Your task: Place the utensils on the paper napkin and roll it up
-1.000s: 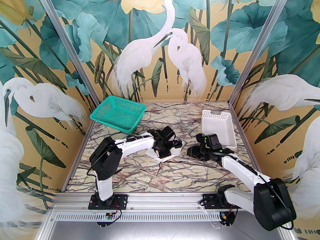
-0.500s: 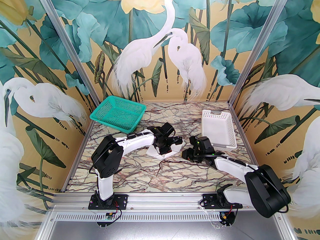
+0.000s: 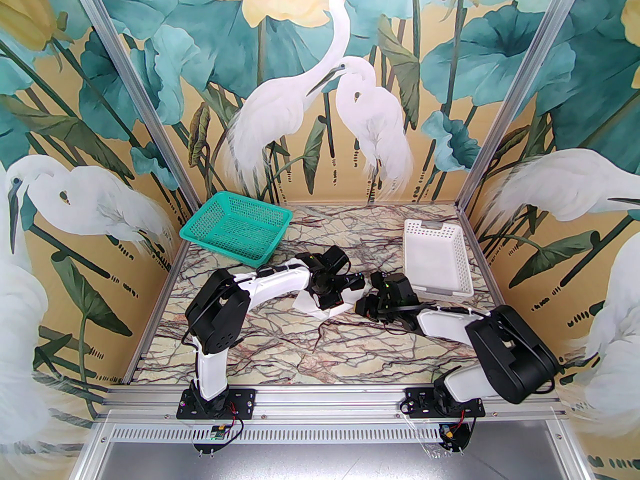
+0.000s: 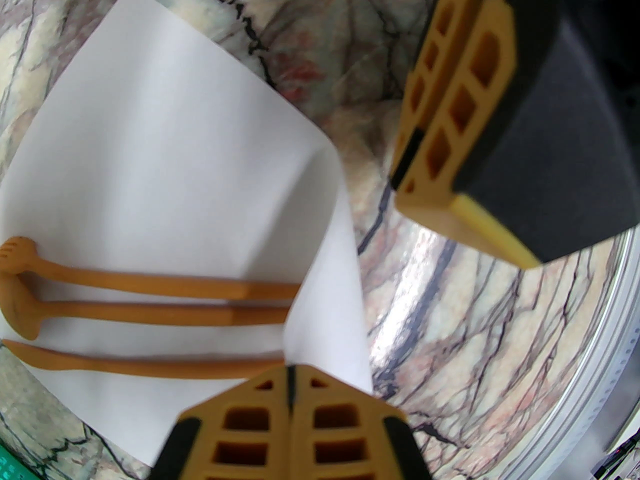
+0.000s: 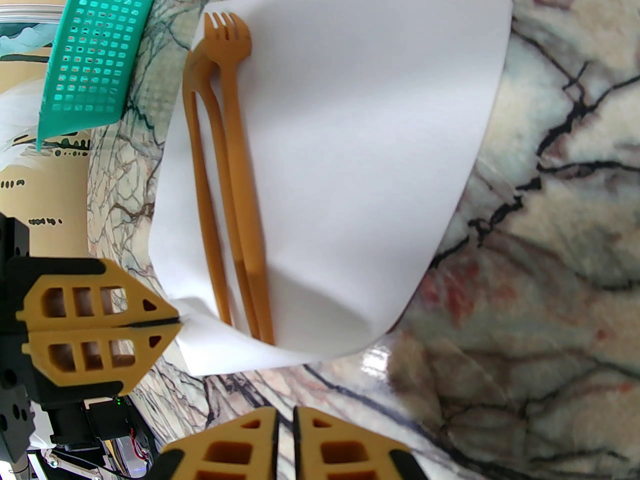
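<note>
Since the earlier top frames the right arm has folded down, its elbow sinking toward the lower right, and the right gripper (image 3: 361,309) has slid left along the table (image 3: 280,348) to just beside the paper napkin (image 3: 306,304); the left gripper (image 3: 334,302) has barely shifted and sits over the napkin at frame centre; I judge the second arm is coming in to help start the roll, with the loading step done.

In the left wrist view the utensils (image 4: 150,313) lie side by side across the lower left, all three on the napkin (image 4: 165,168), heads at the left edge; the napkin's right-hand flap stands up off the marble and covers the handle ends; the left gripper (image 4: 291,393), at bottom centre, has its jaws pressed together with the flap running down into the tips, so it appears to pinch that corner; the right gripper (image 4: 430,188) hangs at upper right, fingers together, carrying nothing, clear of the paper.

In the right wrist view the utensils (image 5: 225,178) run down the left side of the napkin (image 5: 360,143), the fork (image 5: 227,33) uppermost; the left gripper (image 5: 170,320) grips the curled lower-left corner; the right gripper (image 5: 285,418) at the bottom edge is closed to a slit over bare marble; a green basket (image 5: 90,53) sits upper left.
</note>
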Available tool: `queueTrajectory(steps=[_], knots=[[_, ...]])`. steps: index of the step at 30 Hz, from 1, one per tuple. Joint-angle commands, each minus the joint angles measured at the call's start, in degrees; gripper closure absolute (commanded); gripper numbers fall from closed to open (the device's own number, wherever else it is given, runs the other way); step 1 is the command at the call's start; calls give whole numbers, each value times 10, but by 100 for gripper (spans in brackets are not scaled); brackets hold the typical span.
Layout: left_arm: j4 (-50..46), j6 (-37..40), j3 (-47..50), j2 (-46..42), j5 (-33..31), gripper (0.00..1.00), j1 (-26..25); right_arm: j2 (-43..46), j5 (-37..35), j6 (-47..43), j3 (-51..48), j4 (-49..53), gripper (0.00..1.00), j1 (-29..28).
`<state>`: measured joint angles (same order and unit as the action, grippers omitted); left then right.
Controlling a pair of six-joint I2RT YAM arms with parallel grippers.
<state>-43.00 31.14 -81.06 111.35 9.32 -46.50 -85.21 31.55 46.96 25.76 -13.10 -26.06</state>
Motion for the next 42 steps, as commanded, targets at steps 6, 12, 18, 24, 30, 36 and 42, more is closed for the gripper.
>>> queueTrajectory(steps=[6,12,18,24,30,36,42], knots=[[7,0,-12,12,10,100,3,-33,-2,13,24,-51,86,-9],[13,-2,-12,13,10,100,3,-50,-6,16,30,-67,86,-10],[18,-3,-13,14,8,100,3,-69,-8,15,42,-74,86,-10],[22,-5,-13,17,8,100,4,-88,-8,14,53,-72,86,-11],[26,-10,-11,16,16,91,4,-107,-10,15,53,-72,86,-11],[37,-20,9,-11,44,71,12,-110,-11,13,56,-68,87,-11],[63,-37,56,-64,65,59,23,-110,-13,9,57,-61,87,-12]])
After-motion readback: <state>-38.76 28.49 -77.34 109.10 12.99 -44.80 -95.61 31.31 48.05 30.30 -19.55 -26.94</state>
